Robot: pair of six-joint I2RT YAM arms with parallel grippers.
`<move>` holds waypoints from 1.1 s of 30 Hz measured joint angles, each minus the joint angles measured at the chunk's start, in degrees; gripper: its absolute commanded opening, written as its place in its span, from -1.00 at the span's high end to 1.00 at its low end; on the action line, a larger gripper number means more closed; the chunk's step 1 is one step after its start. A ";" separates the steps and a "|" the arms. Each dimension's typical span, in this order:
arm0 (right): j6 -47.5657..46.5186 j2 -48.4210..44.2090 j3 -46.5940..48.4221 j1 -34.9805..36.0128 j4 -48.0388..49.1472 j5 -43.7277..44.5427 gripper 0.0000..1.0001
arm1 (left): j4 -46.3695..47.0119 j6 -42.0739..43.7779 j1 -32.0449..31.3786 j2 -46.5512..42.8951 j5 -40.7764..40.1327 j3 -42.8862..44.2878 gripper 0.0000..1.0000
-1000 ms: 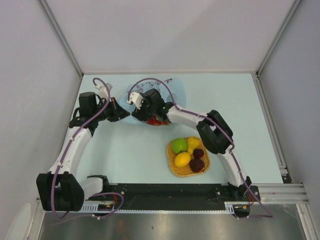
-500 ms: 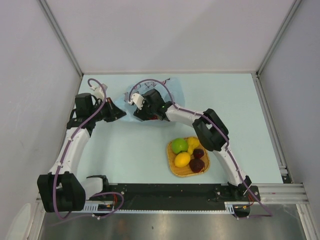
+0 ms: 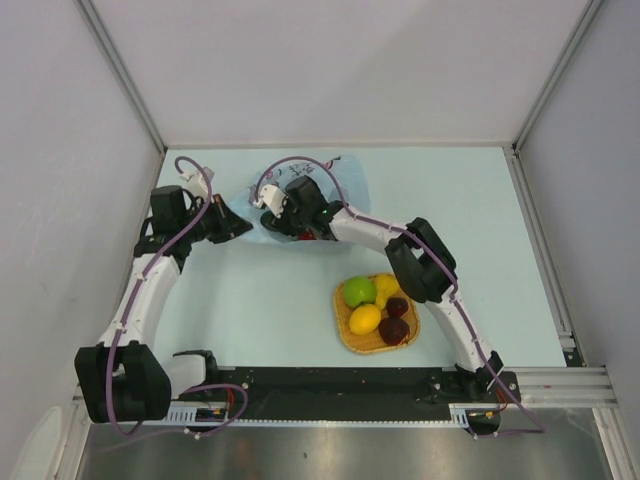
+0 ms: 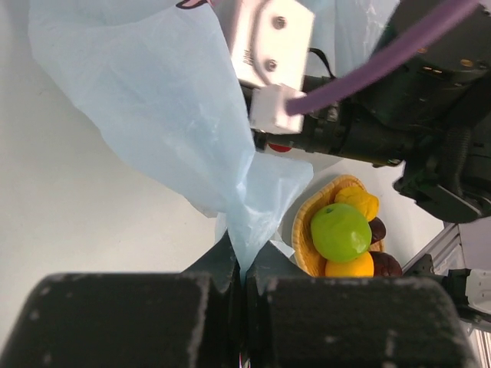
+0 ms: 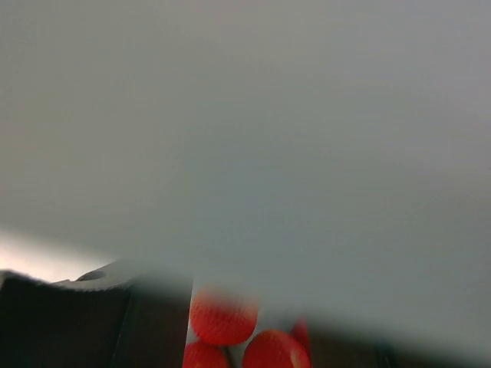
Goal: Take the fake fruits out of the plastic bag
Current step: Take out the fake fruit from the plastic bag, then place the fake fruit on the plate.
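Observation:
The light-blue plastic bag (image 3: 262, 200) lies at the back left of the table. My left gripper (image 4: 244, 264) is shut on a bunched edge of the plastic bag (image 4: 169, 100) and holds it up. My right gripper (image 3: 300, 226) reaches into the bag mouth. In the right wrist view blurred bag film covers most of the picture, and small red fake fruits (image 5: 222, 316) sit between the dark fingers (image 5: 92, 322). I cannot tell whether they are gripped. A little red (image 3: 312, 237) shows beside that gripper from above.
An orange woven tray (image 3: 343, 325) stands near the front middle, holding a green round fruit (image 3: 359, 291), a yellow lemon (image 3: 365, 319), a yellow pear-like fruit (image 3: 386, 288) and dark red fruits (image 3: 394, 330). Grey walls enclose the table on three sides.
My left arm has drawn the bag edge slightly to the left. The right gripper has pushed a little farther into the bag, and red fruit shows beside it again.

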 measured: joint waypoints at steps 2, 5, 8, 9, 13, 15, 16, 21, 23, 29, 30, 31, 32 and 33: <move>0.42 -1.27 0.00 0.33 -0.96 -0.13 0.10 | 0.33 -0.35 0.00 0.26 0.02 0.00 0.99; 1.29 -4.57 -0.33 1.07 -2.08 -0.83 0.12 | 0.83 -0.87 0.00 0.94 0.11 0.00 1.00; 2.51 -11.13 -3.02 2.21 -2.60 -2.40 0.11 | 1.29 -1.57 0.00 1.44 0.24 0.00 0.99; 2.86 -13.70 -4.22 2.69 -2.54 -2.84 0.12 | 1.33 -1.84 0.00 1.51 0.24 0.00 0.99; 5.11 -24.26 -10.14 4.26 -3.21 -4.68 0.14 | 1.25 -2.25 0.02 1.51 0.79 0.02 0.99; 6.54 -29.42 -12.72 4.63 -4.00 -6.73 0.16 | 1.33 -2.43 0.04 1.53 0.85 0.02 0.99; 6.91 -31.15 -13.53 4.68 -4.55 -7.52 0.18 | 1.33 -2.45 0.04 1.53 0.87 0.02 1.00; 8.98 -41.86 -22.01 5.79 -10.97 -10.88 0.34 | 1.66 -2.45 0.04 1.53 0.92 0.02 0.99; 9.55 -46.38 -26.95 6.19 -13.49 -11.58 0.39 | 1.79 -2.43 0.04 1.53 0.85 0.02 0.99; 11.56 -54.03 -38.97 6.56 -15.67 -11.37 1.00 | 2.12 -2.43 0.02 0.85 0.85 0.02 0.99; 11.56 -53.86 -39.74 6.49 -15.21 -10.82 1.00 | 2.12 -2.43 0.02 0.59 0.85 0.02 0.99; 11.54 -53.57 -40.19 6.47 -14.82 -10.47 1.00 | 2.10 -2.43 0.04 0.39 0.85 0.02 0.99; 11.52 -53.09 -40.57 6.25 -14.23 -10.08 1.00 | 2.10 -2.40 0.02 0.15 0.85 0.02 0.99; 11.50 -52.74 -40.65 6.12 -13.70 -9.79 1.00 | 2.03 -2.38 0.04 -0.15 0.83 0.02 0.99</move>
